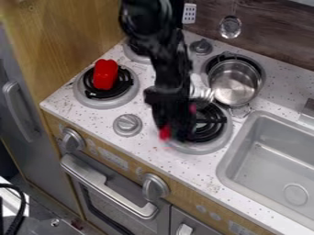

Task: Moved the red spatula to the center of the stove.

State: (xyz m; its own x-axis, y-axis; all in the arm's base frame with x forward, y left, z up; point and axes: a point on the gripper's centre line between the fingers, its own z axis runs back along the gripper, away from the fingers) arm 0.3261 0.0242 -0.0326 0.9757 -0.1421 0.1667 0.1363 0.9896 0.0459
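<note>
Hanging at the front burner (215,123) beside the sink (276,158), the black gripper (174,132) meets the red spatula (164,132) on the burner's far side from the sink; grip and opening can't be told. Centering seems unfinished.

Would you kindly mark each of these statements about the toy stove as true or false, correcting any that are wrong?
1. The rounded red object rests on the left front burner. True.
2. The shiny metal pot stands in the grey sink. False: it stands on the right rear burner.
3. The black two-finger gripper is at the right front burner. True.
4. The round grey knob on the white speckled counter is behind the pot. False: it is between the two front burners.
5. Some blurred red shows beside the gripper. True.
</note>
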